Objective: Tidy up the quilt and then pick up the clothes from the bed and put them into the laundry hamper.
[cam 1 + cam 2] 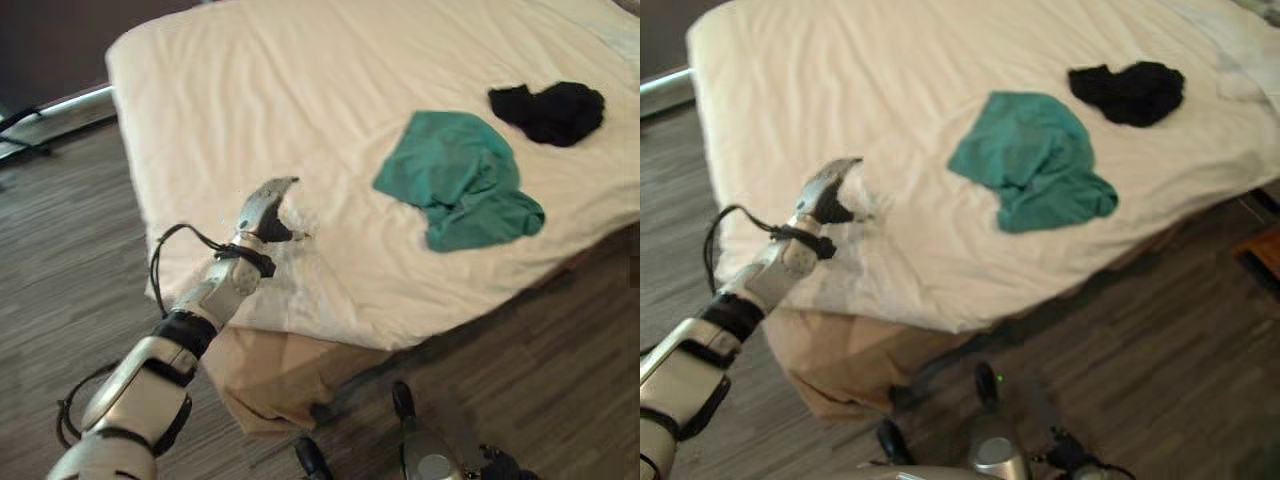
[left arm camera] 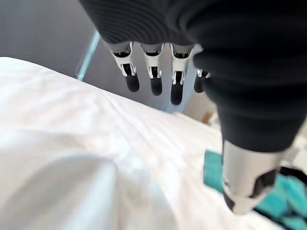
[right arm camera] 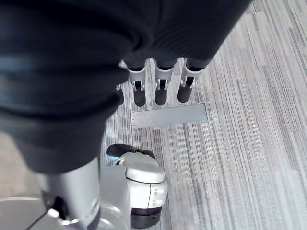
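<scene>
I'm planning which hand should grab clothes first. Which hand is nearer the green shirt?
Left. The left hand is over the quilt, off to the side of the green shirt. The right hand hangs over the floor, away from the bed.

The big soft quilt (image 1: 300,100) is creamy white. At about 3 o'clock on it lies a crumpled teal-green cloth shirt (image 1: 460,180), and at 2 o'clock a bunched black cloth garment (image 1: 550,110). The striped wood-look floor (image 3: 249,143) is grey-brown
</scene>
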You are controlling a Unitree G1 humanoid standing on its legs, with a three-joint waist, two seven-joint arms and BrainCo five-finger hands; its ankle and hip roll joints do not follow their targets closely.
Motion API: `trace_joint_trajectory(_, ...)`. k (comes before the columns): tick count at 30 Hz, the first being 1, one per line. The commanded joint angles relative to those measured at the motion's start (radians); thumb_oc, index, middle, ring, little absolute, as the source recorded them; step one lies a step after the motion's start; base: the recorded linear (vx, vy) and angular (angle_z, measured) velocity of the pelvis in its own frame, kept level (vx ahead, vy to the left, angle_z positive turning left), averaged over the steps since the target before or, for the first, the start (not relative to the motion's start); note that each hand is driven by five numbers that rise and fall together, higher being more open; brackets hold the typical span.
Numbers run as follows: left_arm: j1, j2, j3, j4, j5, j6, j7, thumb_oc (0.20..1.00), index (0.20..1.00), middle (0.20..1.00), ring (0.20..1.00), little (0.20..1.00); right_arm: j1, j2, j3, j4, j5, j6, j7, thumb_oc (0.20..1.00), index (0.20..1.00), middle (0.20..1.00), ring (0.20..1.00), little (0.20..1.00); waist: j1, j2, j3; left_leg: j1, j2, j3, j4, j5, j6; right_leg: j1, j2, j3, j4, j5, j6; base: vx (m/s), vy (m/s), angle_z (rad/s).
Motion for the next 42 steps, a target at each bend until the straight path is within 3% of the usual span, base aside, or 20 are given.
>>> trace_joint_trajectory(1,-0.093,0.006,0.042,0.142,0.09,0.054,0.001,0.655,0.655,0.655,0.655,0.655,-0.055,-0.049,-0.012,0.019,0.008,-0.015,-0.033,1.0,1.0,1.0,1.0,1.0,0.038,0.033,0.064,0.056,0.032,0.018,0.007,-0.037,-0.018,0.04,-0.04,-0.008,-0.003,-0.11,0.097,-0.03,0.007,-0.12)
trace_joint_trajectory(3,-0.082,-0.003,0.023,0.203,0.113,0.061,-0.034,0.504,0.504,0.504,0.504,0.504,-0.051,-0.051,-0.018,0.033,0.012,-0.012,-0.035,1.0,1.0,1.0,1.0,1.0,0.038,0.034,0.064,0.065,0.032,0.019,0.009,-0.04,-0.018,0.053,-0.042,-0.01,-0.003,-0.113,0.097,0.0,0.002,-0.03)
trace_joint_trajectory(4,-0.072,-0.006,0.014,0.229,0.128,0.062,-0.045,0.507,0.507,0.507,0.507,0.507,-0.046,-0.053,-0.021,0.038,0.014,-0.012,-0.034,1.0,1.0,1.0,1.0,1.0,0.037,0.034,0.063,0.071,0.032,0.019,0.01,-0.042,-0.018,0.061,-0.043,-0.011,-0.003,-0.115,0.097,0.05,0.014,0.01)
trace_joint_trajectory(5,-0.031,-0.013,0.006,0.295,0.151,0.07,-0.06,0.269,0.269,0.269,0.269,0.269,-0.045,-0.069,-0.035,0.048,0.024,-0.012,-0.033,1.0,1.0,1.0,1.0,1.0,0.034,0.032,0.058,0.09,0.034,0.024,0.011,-0.045,-0.019,0.078,-0.042,-0.011,-0.003,-0.121,0.097,0.04,0.01,0.03)
trace_joint_trajectory(6,-0.03,-0.013,0.006,0.296,0.151,0.069,-0.06,0.2,0.2,0.2,0.2,0.2,-0.045,-0.07,-0.035,0.048,0.024,-0.012,-0.033,1.0,1.0,1.0,1.0,1.0,0.034,0.033,0.059,0.091,0.034,0.024,0.01,-0.045,-0.019,0.078,-0.042,-0.011,-0.003,-0.121,0.098,0.07,0.016,0.02)
trace_joint_trajectory(11,0.159,0.02,0.133,0.314,0.044,0.048,-0.07,0.2,0.2,0.2,0.2,0.2,-0.046,-0.129,-0.119,0.021,0.091,-0.021,-0.04,1.0,1.0,1.0,1.0,1.0,0.051,0.025,0.03,0.137,0.032,0.013,0.004,-0.045,-0.02,0.136,-0.039,-0.02,-0.003,-0.126,0.092,0.05,0.004,-0.05)
trace_joint_trajectory(13,0.405,0.039,0.314,0.104,-0.129,0.011,-0.095,0.2,0.2,0.2,0.2,0.2,-0.04,-0.182,-0.212,-0.086,0.132,-0.035,-0.065,1.0,1.0,1.0,1.0,1.0,0.085,0.017,0.016,0.155,0.03,-0.015,0.003,-0.048,-0.018,0.169,-0.04,-0.035,-0.003,-0.129,0.091,0.0,0.011,0.07)
trace_joint_trajectory(14,0.409,0.04,0.318,0.1,-0.129,0.013,-0.097,0.2,0.2,0.2,0.2,0.2,-0.04,-0.183,-0.21,-0.087,0.132,-0.034,-0.065,1.0,1.0,1.0,1.0,1.0,0.084,0.018,0.014,0.153,0.031,-0.014,0.003,-0.046,-0.018,0.166,-0.039,-0.034,-0.003,-0.127,0.09,0.01,0.02,0.13)
trace_joint_trajectory(15,0.579,0.037,0.417,-0.087,-0.189,-0.007,-0.132,0.329,0.329,0.329,0.329,0.329,-0.028,-0.224,-0.272,-0.222,0.119,-0.04,-0.082,1.0,1.0,1.0,1.0,1.0,0.106,0.013,0.003,0.163,0.03,-0.029,0.003,-0.05,-0.017,0.185,-0.042,-0.047,-0.003,-0.131,0.091,0.0,0.01,0.18)
trace_joint_trajectory(16,0.671,0.024,0.466,-0.162,-0.223,-0.015,-0.158,0.793,0.793,0.793,0.793,0.793,-0.027,-0.255,-0.298,-0.318,0.101,-0.042,-0.091,1.0,1.0,1.0,1.0,1.0,0.119,0.008,-0.007,0.164,0.033,-0.035,0.003,-0.048,-0.016,0.192,-0.042,-0.052,-0.003,-0.13,0.09,0.01,0.024,0.2)
trace_joint_trajectory(17,0.742,0.003,0.503,-0.197,-0.259,-0.024,-0.182,1.0,1.0,1.0,1.0,1.0,-0.029,-0.285,-0.321,-0.407,0.076,-0.044,-0.102,1.0,1.0,1.0,1.0,1.0,0.131,0.005,-0.015,0.17,0.033,-0.041,0.003,-0.049,-0.016,0.201,-0.043,-0.059,-0.003,-0.131,0.089,0.02,0.013,0.19)
trace_joint_trajectory(20,0.806,-0.038,0.515,-0.2,-0.303,-0.033,-0.201,1.0,1.0,1.0,1.0,1.0,-0.058,-0.334,-0.333,-0.531,0.02,-0.052,-0.129,1.0,1.0,1.0,1.0,1.0,0.151,-0.001,-0.027,0.175,0.034,-0.053,0.003,-0.051,-0.015,0.214,-0.044,-0.071,-0.003,-0.132,0.088,0.01,0.01,0.23)
trace_joint_trajectory(22,0.869,-0.074,0.528,-0.198,-0.322,-0.037,-0.231,1.0,1.0,1.0,1.0,1.0,-0.089,-0.408,-0.323,-0.675,-0.149,-0.042,-0.137,1.0,1.0,1.0,1.0,1.0,0.172,-0.006,-0.036,0.177,0.036,-0.068,0.003,-0.053,-0.013,0.226,-0.045,-0.085,-0.003,-0.136,0.088,0.0,0.009,0.29)
trace_joint_trajectory(26,0.914,-0.144,0.467,-0.098,-0.316,-0.03,-0.231,1.0,1.0,1.0,1.0,1.0,-0.297,-0.428,-0.192,-0.786,-0.251,-0.058,-0.166,1.0,1.0,1.0,1.0,1.0,0.222,-0.016,-0.042,0.175,0.039,-0.089,0.003,-0.051,-0.012,0.244,-0.045,-0.11,-0.003,-0.144,0.086,0.0,0.007,0.26)
trace_joint_trajectory(27,0.906,-0.178,0.434,0.032,-0.309,-0.019,-0.213,1.0,1.0,1.0,1.0,1.0,-0.449,-0.36,-0.079,-0.775,-0.234,-0.058,-0.168,0.2,0.2,0.2,0.2,0.2,0.253,-0.022,-0.031,0.167,0.039,-0.103,0.003,-0.046,-0.011,0.245,-0.044,-0.119,-0.003,-0.147,0.083,-0.05,-0.012,0.0)
trace_joint_trajectory(29,0.9,-0.195,0.416,0.091,-0.297,-0.017,-0.2,1.0,1.0,1.0,1.0,1.0,-0.534,-0.319,-0.019,-0.762,-0.219,-0.063,-0.167,0.2,0.2,0.2,0.2,0.2,0.268,-0.024,-0.02,0.153,0.039,-0.109,0.003,-0.039,-0.011,0.236,-0.044,-0.121,-0.003,-0.144,0.08,-0.12,-0.021,0.12)
trace_joint_trajectory(30,0.894,-0.228,0.39,0.187,-0.296,-0.009,-0.185,1.0,1.0,1.0,1.0,1.0,-0.676,-0.224,0.068,-0.732,-0.177,-0.069,-0.172,0.2,0.2,0.2,0.2,0.2,0.303,-0.027,0.017,0.12,0.038,-0.124,0.003,-0.029,-0.012,0.214,-0.044,-0.122,-0.003,-0.143,0.079,-0.14,-0.02,0.31)
trace_joint_trajectory(36,0.79,-0.246,0.352,0.378,-0.335,-0.005,-0.11,1.0,1.0,1.0,1.0,1.0,-0.995,-0.05,0.178,-0.45,-0.018,-0.071,-0.181,0.2,0.2,0.2,0.2,0.2,0.406,-0.01,0.136,-0.05,0.04,-0.186,0.025,0.023,-0.024,0.094,-0.05,-0.159,0.002,-0.117,0.065,-0.22,-0.022,0.33)
trace_joint_trajectory(41,0.695,-0.227,0.295,0.402,-0.337,-0.01,-0.066,1.0,1.0,1.0,1.0,1.0,-1.028,0.053,0.176,-0.243,0.16,-0.071,-0.153,0.2,0.2,0.2,0.2,0.2,0.454,0.012,0.177,-0.142,0.046,-0.236,0.019,0.058,-0.048,0.043,-0.064,-0.231,0.02,-0.118,0.068,-0.1,-0.031,0.6)
trace_joint_trajectory(42,0.663,-0.229,0.286,0.398,-0.357,-0.005,-0.055,1.0,1.0,1.0,1.0,1.0,-0.977,0.13,0.16,-0.199,0.272,-0.075,-0.135,0.2,0.2,0.2,0.2,0.2,0.474,0.021,0.197,-0.161,0.045,-0.253,0.017,0.065,-0.053,0.037,-0.07,-0.253,0.033,-0.125,0.068,-0.04,0.0,0.68)
